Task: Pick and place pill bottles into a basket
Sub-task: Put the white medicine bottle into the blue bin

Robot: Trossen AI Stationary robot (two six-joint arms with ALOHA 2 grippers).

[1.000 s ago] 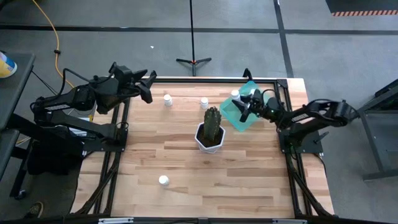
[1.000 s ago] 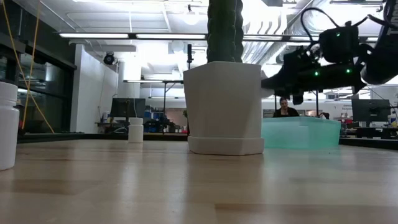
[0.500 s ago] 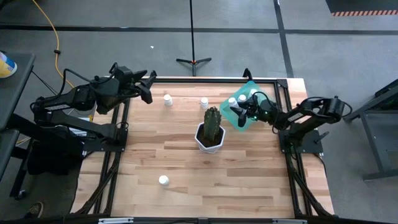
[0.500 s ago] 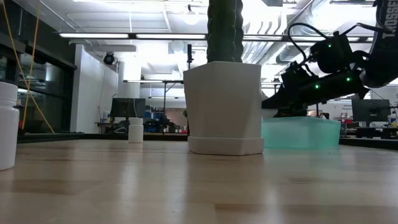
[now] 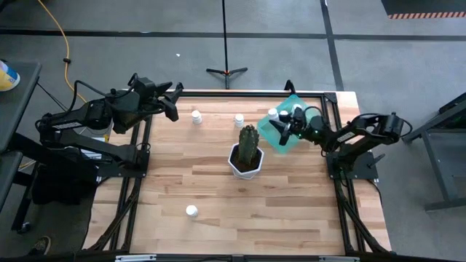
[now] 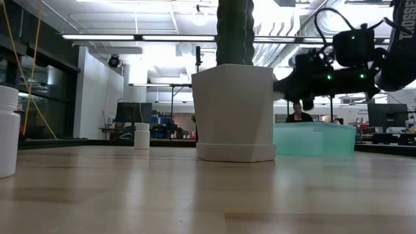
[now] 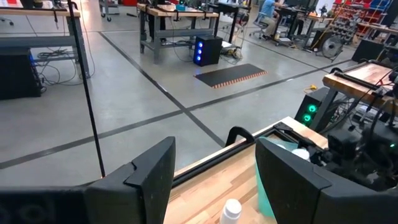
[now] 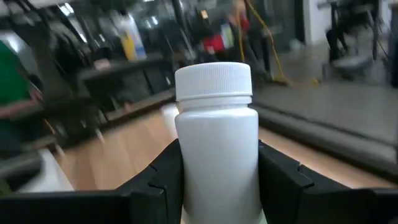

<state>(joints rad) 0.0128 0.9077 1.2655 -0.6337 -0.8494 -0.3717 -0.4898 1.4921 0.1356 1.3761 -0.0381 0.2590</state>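
My right gripper hovers over the teal basket at the table's far right, shut on a white pill bottle. Another bottle stands at the basket's far corner. Two bottles stand upright on the wood near the far edge. A third stands toward the near edge. My left gripper waits open above the far left corner, holding nothing. My right gripper pinches the bottle's body below the cap, one finger on each side. The fingers reach in level from the table's right. The bottle stands upright in the hold, cap up, lifted clear above the basket.
A white faceted pot with a green cactus stands mid-table, just left of the basket, and blocks much of the low view. Black frame rails run along the table's left and right edges. Bare wood lies across the near half.
My right gripper dipped toward the basket with the bottle and has come back up to about its earlier height, still shut on it. My left arm has kept still.
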